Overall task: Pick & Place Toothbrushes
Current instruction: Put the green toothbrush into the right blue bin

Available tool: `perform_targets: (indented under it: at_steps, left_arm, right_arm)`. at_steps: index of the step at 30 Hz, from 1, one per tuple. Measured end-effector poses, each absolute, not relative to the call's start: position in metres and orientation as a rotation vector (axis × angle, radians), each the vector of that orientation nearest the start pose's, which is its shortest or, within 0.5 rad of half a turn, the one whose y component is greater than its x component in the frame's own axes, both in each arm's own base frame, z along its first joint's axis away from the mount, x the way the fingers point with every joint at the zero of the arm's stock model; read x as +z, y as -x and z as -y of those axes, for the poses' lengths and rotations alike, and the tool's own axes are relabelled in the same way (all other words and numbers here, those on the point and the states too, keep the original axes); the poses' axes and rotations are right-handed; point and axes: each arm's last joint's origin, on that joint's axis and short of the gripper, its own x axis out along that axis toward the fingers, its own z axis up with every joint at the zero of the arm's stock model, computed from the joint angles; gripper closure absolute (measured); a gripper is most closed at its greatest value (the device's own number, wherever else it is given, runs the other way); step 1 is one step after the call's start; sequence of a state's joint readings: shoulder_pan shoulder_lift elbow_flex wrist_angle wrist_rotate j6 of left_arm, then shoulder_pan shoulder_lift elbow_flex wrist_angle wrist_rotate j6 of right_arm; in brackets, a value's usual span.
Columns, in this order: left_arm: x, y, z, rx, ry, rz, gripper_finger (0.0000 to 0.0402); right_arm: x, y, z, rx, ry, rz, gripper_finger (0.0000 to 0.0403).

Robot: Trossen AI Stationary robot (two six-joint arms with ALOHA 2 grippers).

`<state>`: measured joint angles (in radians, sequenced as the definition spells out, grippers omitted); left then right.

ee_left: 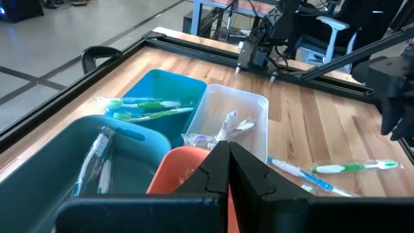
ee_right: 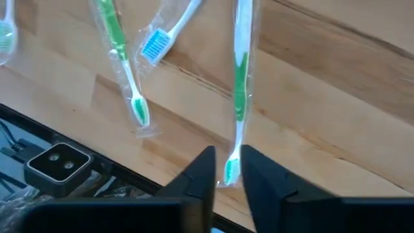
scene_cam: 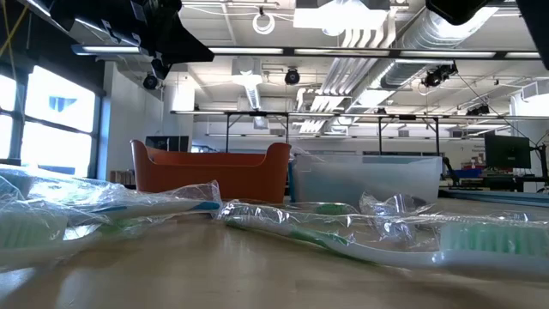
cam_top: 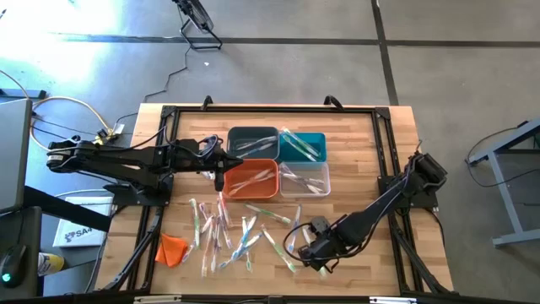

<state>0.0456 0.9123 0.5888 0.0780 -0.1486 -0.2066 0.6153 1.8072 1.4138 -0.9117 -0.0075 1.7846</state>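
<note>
High view: four rectangular plastic bins sit in a block on the wooden slatted tabletop (cam_top: 363, 152), and the orange bin (cam_top: 251, 179) serves as landmark. The dark grey bin (cam_top: 251, 141) is just behind it, the clear bin (cam_top: 304, 180) just beside it toward the right arm, and the teal bin (cam_top: 302, 146) diagonal to it. All four hold a few wrapped toothbrushes. The left tool (cam_top: 218, 180), fingers clenched together with nothing in them, hangs over the orange bin's edge on the left-arm side; its wrist view shows the dark fingertips (ee_left: 228, 169) pressed together above that bin.

The loose thin toothbrushes in clear shiny wrappers (cam_top: 221, 230) lie scattered on the tabletop in front of the orange bin, with white, green and blue handles. A small orange cloth-like lump (cam_top: 171, 248) lies further out, toward the near left corner.

The right tool (cam_top: 314, 256) is low over the tabletop, in front of the clear bin and well apart from the orange one. Its wrist view shows the fingers slightly parted above the end of a green-and-white wrapped toothbrush (ee_right: 239, 77); they do not grip it.
</note>
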Motion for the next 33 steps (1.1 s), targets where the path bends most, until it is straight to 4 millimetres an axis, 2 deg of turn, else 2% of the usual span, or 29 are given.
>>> perform_targets:
  at_steps: [4,8,15,26,33]
  left_arm:
    - [0.268,-0.203,-0.014,0.218,0.192,-0.224,0.0401]
    - [0.268,-0.203,-0.014,0.218,0.193,-0.224,0.0401]
    - [0.268,-0.203,-0.014,0.218,0.192,-0.226,0.0401]
    - [0.268,-0.203,-0.014,0.219,0.192,-0.227,0.0401]
    - [0.267,-0.203,-0.014,0.22,0.192,-0.234,0.0401]
  right_arm:
    - [0.223,-0.29,-0.204,-0.711,-1.075,-1.251,0.0283]
    - [0.214,-0.288,-0.202,-0.735,-1.083,-1.245,0.0266]
    - [0.19,-0.283,-0.199,-0.762,-1.136,-1.227,0.0279]
    - [0.173,-0.285,-0.201,-0.731,-1.159,-1.213,0.0288]
    - [0.148,-0.296,-0.209,-0.698,-1.159,-1.222,0.0287]
